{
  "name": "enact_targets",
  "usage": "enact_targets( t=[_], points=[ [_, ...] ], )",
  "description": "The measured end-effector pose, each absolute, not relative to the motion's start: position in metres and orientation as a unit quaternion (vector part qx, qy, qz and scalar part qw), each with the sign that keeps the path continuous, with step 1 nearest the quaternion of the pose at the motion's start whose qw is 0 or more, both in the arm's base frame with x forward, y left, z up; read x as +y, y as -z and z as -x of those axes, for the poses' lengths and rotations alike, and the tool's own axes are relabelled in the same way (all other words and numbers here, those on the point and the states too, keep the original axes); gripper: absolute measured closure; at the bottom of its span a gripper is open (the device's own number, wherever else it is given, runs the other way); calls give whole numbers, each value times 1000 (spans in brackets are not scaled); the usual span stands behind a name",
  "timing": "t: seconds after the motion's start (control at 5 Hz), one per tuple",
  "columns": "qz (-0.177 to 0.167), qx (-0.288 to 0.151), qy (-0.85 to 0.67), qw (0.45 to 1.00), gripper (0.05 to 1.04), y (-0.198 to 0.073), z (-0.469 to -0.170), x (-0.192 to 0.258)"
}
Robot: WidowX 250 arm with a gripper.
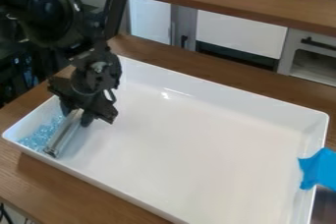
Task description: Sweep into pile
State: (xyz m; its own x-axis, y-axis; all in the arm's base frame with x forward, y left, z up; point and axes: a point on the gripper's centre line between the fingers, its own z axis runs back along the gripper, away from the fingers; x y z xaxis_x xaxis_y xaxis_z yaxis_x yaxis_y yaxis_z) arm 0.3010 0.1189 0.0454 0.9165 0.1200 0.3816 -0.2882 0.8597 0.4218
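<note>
White tray (210, 169) lies nearest, on the wooden table (69, 188). Blue tape (320, 169) hangs over the tray's right rim. Inside the tray's left end, pale blue bits (41, 134) lie beside a silver bar (64, 133). The black gripper (77, 116) has its jaws pinching the bar's upper end, and hides part of the tray's left wall. Behind the tray stand a raised wooden shelf (223, 3) and grey-and-white cabinets (239, 34).
</note>
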Motion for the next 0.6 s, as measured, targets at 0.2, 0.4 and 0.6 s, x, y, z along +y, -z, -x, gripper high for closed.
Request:
enact_targets(
  t=[0.2, 0.4, 0.6],
  points=[
    [-188, -143, -107, 966, 699, -55, -307, 91],
    [-122, -115, -117, 979, 699, -76, -321, 44],
    [-82, -89, -103, 987, 699, -83, -320, -3]
  ],
)
